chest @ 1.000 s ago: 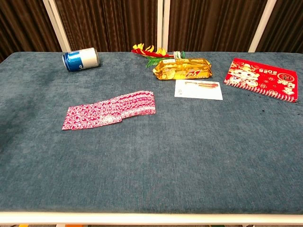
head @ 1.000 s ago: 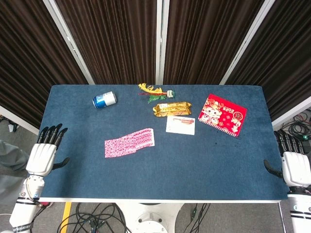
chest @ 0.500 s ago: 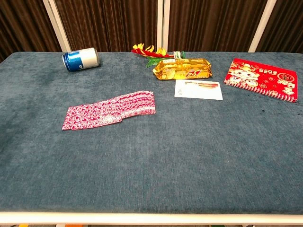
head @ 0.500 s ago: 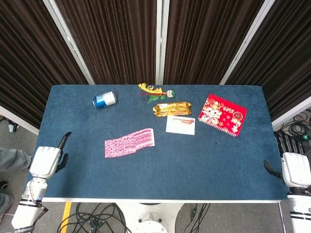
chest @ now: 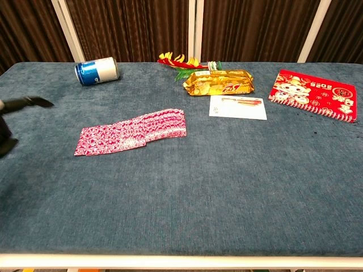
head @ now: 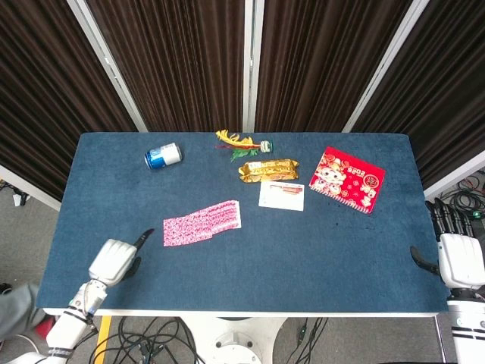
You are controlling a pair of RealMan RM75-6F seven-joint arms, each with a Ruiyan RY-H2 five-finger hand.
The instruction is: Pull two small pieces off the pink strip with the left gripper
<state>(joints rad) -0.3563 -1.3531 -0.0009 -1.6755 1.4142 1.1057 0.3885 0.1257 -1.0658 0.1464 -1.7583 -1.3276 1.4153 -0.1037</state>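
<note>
The pink strip (head: 202,223) (chest: 131,132) lies flat on the blue table (head: 250,265), left of centre. My left hand (head: 115,262) hovers over the table's front left corner, a short way left of and nearer than the strip, apart from it. One finger (head: 144,236) (chest: 28,103) points out toward the strip, the thumb is held apart, and the other fingers look curled in. It holds nothing. My right hand (head: 458,258) hangs off the table's right edge with its fingers straight and empty.
At the back lie a blue can (head: 163,156) on its side, a yellow and red flower sprig (head: 242,142) and a gold snack pack (head: 268,168). A white card (head: 281,195) and a red spiral-bound calendar lie at the right.
My left hand has come in from beside the table's left edge to over its front left corner, nearer the strip, and most fingers have curled. The right hand has stayed put.
</note>
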